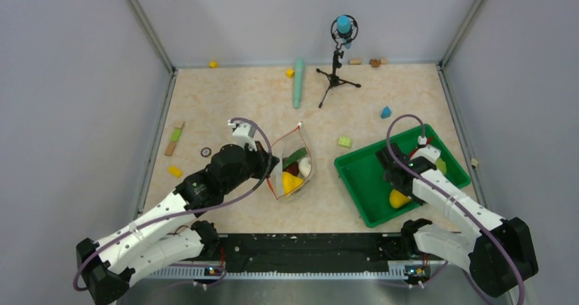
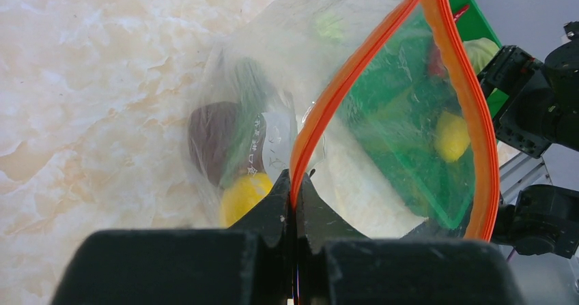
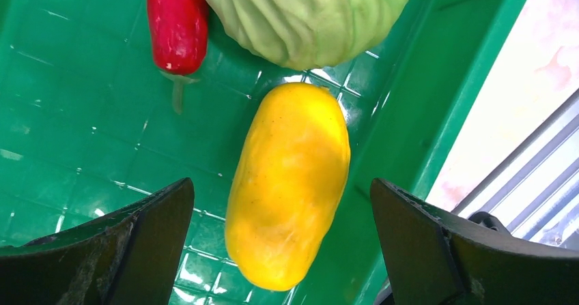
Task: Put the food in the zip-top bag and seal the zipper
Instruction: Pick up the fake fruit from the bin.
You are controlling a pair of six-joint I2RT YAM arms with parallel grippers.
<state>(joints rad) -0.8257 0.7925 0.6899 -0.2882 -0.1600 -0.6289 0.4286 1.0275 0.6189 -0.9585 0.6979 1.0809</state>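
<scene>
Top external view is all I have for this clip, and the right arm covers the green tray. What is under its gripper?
Observer: The open right gripper straddles a long yellow toy piece lying in the green plastic tray, fingers clear of it.
Operator: Other food in there?
Observer: A red toy chili and a pale green leafy ball, beyond the yellow piece.
Operator: And the other arm?
Observer: The left gripper is shut on the orange-red zipper strip of the clear plastic bag, whose mouth gapes open.
</scene>
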